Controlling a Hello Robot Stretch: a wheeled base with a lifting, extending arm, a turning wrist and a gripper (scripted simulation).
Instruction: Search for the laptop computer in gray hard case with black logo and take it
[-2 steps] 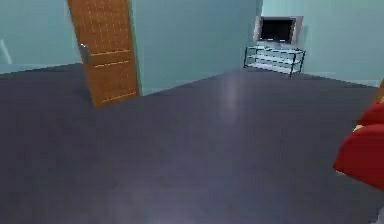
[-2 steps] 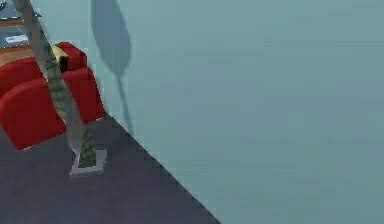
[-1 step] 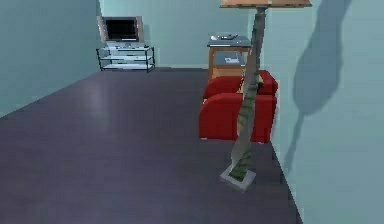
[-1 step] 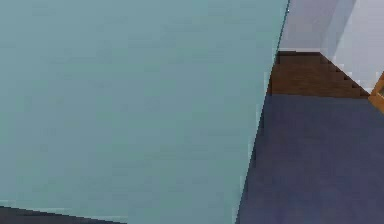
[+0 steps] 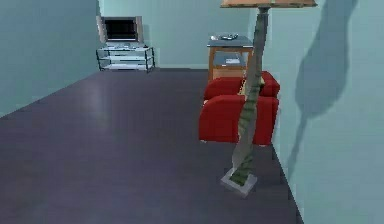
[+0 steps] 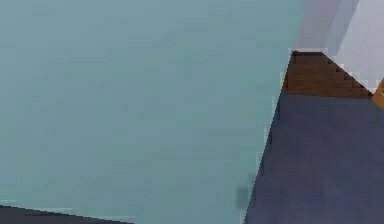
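Your forward view looks ahead and somewhat down from the robot, along a dark floor [image 5: 100, 140] toward the far wall [image 5: 180, 30]. There a television [image 5: 121, 30] on its stand [image 5: 125, 60] sits far off at the left. The red armchair [image 5: 238, 115] lies at middle distance on the right. The floor lamp [image 5: 244, 130] stands nearest, its base close to the right-hand wall [image 5: 340, 110]. Your arm side view faces out sideways at a teal wall [image 6: 130, 100] very near the camera. To its right, dark floor runs away to brown wood floor [image 6: 320, 75]. Both views share dark floor and teal walling; you cannot tell whether it is one wall.
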